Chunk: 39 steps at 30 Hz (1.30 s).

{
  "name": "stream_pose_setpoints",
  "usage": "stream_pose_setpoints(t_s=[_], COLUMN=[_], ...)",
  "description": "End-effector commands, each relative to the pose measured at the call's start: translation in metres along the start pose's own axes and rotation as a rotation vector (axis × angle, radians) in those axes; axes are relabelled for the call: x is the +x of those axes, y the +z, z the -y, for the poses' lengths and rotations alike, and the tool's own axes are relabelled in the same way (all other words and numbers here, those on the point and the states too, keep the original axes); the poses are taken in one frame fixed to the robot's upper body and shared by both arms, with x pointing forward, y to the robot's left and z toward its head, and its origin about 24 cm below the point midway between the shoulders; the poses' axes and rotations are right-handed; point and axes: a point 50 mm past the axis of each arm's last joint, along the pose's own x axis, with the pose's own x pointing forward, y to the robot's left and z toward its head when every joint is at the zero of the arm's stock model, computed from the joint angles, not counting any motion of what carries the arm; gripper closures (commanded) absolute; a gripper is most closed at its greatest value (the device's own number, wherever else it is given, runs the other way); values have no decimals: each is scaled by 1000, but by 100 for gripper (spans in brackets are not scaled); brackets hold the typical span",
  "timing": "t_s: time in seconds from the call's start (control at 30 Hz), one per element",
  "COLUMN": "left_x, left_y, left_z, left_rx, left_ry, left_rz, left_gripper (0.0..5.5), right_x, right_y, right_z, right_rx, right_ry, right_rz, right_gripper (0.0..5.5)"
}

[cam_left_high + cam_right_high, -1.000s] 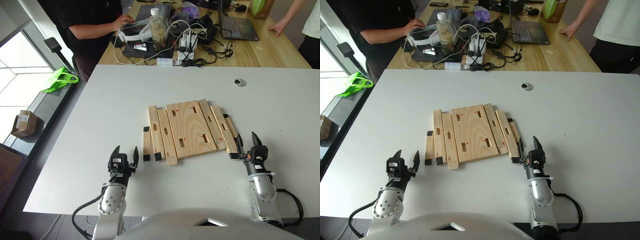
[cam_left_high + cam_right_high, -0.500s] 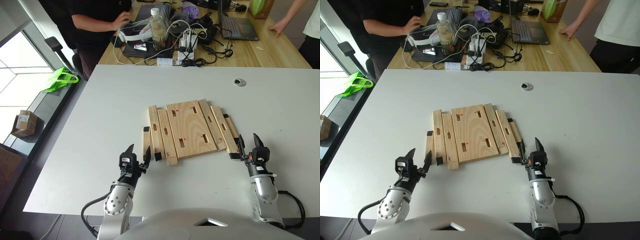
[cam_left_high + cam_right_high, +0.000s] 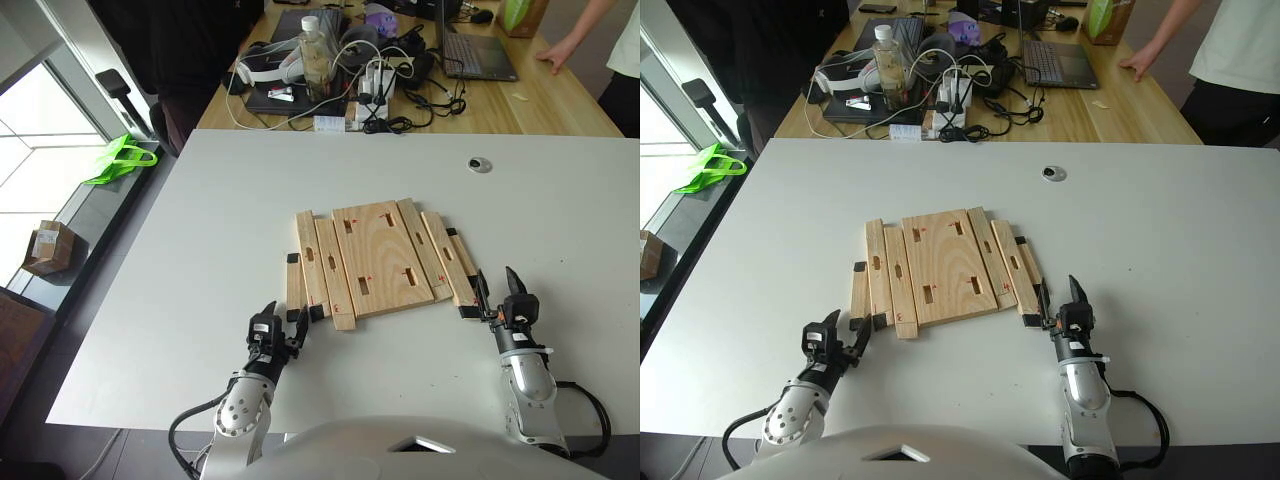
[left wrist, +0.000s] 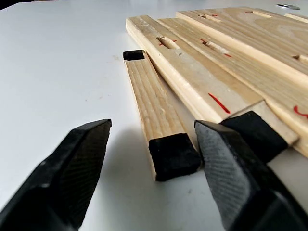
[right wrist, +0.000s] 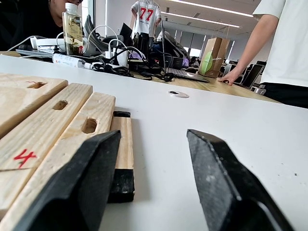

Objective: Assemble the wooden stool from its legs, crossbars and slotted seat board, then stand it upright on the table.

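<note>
The slotted seat board (image 3: pixel 378 255) lies flat in the middle of the white table (image 3: pixel 560 230), with slotted wooden legs (image 3: pixel 332 270) laid against both its sides. A thin crossbar with black end caps (image 4: pixel 156 108) lies outermost on the left, and a matching crossbar (image 5: pixel 122 149) lies outermost on the right. My left gripper (image 3: pixel 277 326) is open just in front of the left crossbar's near cap (image 4: pixel 173 155), which sits between its fingers (image 4: pixel 72 168). My right gripper (image 3: pixel 497 294) is open beside the right crossbar's near cap (image 3: pixel 467 312).
A round metal grommet (image 3: pixel 481 164) is set in the table behind the parts. Past the far edge stands a wooden desk (image 3: pixel 560 100) with a bottle, cables and laptops. The table's left and right sides are bare.
My left gripper has moved to the right, up to the near end of the left crossbar. The right gripper has hardly moved.
</note>
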Motion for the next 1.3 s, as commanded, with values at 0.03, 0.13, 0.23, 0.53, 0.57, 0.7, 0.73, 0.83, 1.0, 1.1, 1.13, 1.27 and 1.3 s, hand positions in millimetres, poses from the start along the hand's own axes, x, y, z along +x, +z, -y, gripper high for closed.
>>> stream_pose_setpoints(t_s=[0.03,0.13,0.23,0.53,0.57,0.7,0.73,0.83,1.0,1.1,1.13,1.27,1.3], left_x=[-2,-1,0,5,7,12,11,10,10,14,15,19,21], left_y=[-13,-11,-10,4,8,13,12,8,7,13,16,29,33], left_z=[-1,-3,-5,-2,-1,-1,-1,1,1,4,4,1,0], left_rx=[-12,-18,-21,-18,-17,-11,-13,-18,-17,-21,-26,6,17], left_ry=[19,29,33,-23,-28,-15,-10,-6,-2,-11,-2,54,81], left_rz=[-87,-82,-85,-148,-152,-172,-178,-190,-193,-135,-102,105,165], left_gripper=[230,239,239,239,239,239,239,239,239,239,239,239,239], right_x=[1,2,2,2,2,2,2,2,2,3,4,6,8], right_y=[1,1,1,1,1,0,1,1,1,1,1,1,1], right_z=[2,2,3,2,2,1,1,1,0,0,0,-2,-2], right_rx=[-6,-7,-8,-8,-8,-7,-7,-7,-8,-7,-6,-5,-5], right_ry=[0,-1,-1,-4,-5,-5,-3,-4,-4,-2,-1,2,7], right_rz=[-3,-3,-3,-4,-5,-5,-4,-5,-4,-3,-2,-1,-1], right_gripper=[296,296,296,296,296,296,296,296,296,296,296,296,296])
